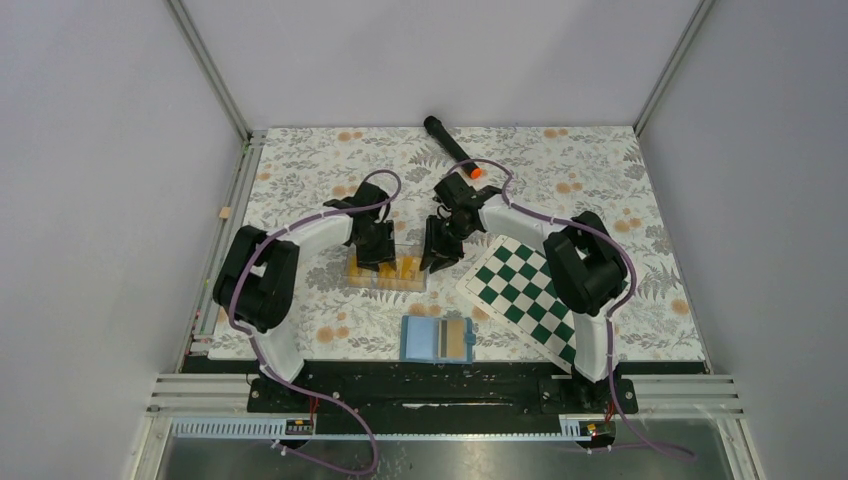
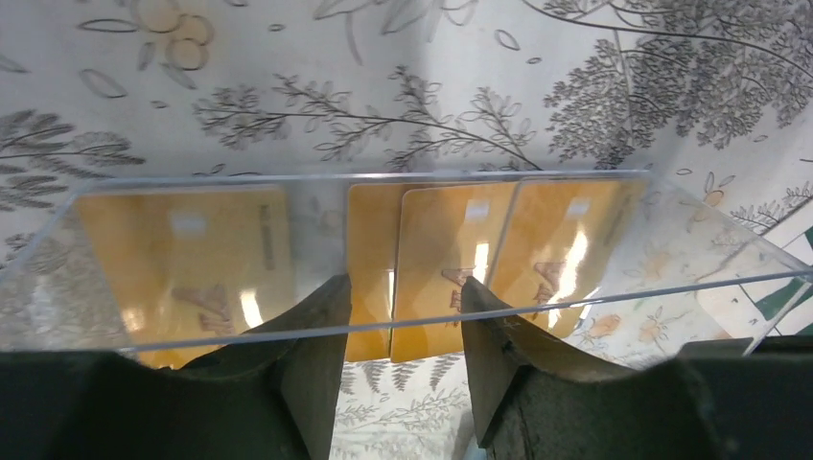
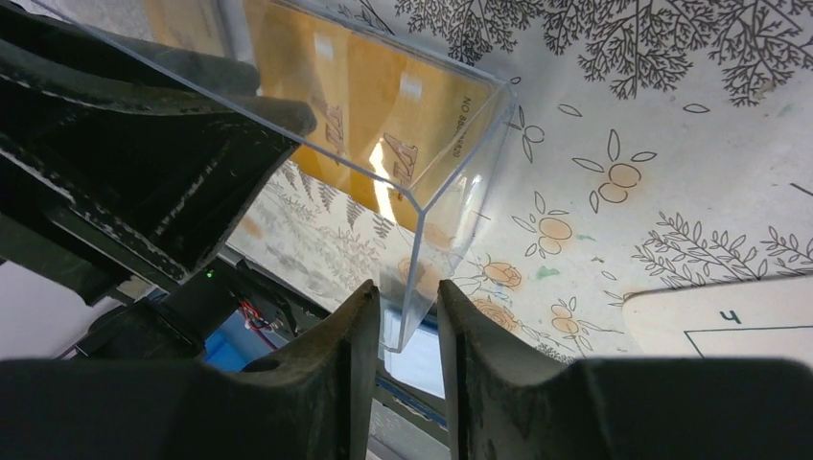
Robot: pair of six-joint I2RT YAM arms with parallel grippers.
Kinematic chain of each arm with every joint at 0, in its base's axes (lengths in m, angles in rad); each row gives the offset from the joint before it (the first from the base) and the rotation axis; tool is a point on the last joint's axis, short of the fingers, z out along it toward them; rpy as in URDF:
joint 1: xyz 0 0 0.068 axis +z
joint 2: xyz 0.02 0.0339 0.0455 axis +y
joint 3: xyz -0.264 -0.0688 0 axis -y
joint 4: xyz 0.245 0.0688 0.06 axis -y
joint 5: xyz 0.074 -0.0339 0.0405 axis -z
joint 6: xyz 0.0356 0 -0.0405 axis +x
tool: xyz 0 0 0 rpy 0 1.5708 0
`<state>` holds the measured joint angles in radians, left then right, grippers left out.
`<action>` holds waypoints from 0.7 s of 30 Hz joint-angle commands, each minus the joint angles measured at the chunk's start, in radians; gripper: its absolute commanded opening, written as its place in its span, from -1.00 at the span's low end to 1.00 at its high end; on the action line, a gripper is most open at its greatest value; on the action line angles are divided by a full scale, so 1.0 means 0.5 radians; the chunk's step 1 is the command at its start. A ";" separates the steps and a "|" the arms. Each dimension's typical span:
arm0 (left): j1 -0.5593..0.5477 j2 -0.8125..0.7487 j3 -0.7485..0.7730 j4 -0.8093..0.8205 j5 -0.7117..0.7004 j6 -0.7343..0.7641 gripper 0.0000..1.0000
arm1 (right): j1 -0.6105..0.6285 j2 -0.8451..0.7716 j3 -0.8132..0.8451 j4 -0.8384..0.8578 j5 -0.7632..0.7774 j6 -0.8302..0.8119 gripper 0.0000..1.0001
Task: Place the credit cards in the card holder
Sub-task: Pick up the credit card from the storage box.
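Several orange-yellow credit cards (image 1: 385, 268) stand in a clear plastic tray (image 1: 388, 284) at mid-table. In the left wrist view the cards (image 2: 443, 259) lean against the tray's far wall (image 2: 288, 180). My left gripper (image 2: 403, 287) is open, its fingertips either side of two overlapping cards, and it hangs over the tray (image 1: 375, 255). My right gripper (image 3: 403, 287) is partly open and closing on the tray's right corner (image 3: 451, 211), beside the cards (image 3: 374, 105); in the top view it (image 1: 437, 258) sits at the tray's right end. The blue card holder (image 1: 437, 338) lies open near the front edge.
A green-and-white chessboard (image 1: 525, 290) lies right of the tray, its white border showing in the right wrist view (image 3: 729, 316). A black pen-like object with an orange tip (image 1: 448, 143) lies at the back. A floral cloth (image 1: 300, 170) covers the table.
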<state>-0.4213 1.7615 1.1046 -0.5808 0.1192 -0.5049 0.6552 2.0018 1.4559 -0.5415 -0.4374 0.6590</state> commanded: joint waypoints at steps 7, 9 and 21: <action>-0.121 0.120 0.027 0.207 0.313 -0.107 -0.18 | -0.008 0.058 0.089 -0.043 -0.112 -0.026 -0.43; -0.129 0.093 -0.011 0.297 0.425 -0.160 -0.19 | -0.008 0.060 0.090 -0.040 -0.115 -0.024 -0.47; -0.184 -0.054 -0.017 0.256 0.346 -0.170 -0.18 | -0.006 0.039 0.086 -0.019 -0.135 -0.015 -0.69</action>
<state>-0.4988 1.7687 1.0710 -0.4038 0.3332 -0.6102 0.6392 2.0281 1.4605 -0.5941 -0.4583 0.6556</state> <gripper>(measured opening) 0.392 0.205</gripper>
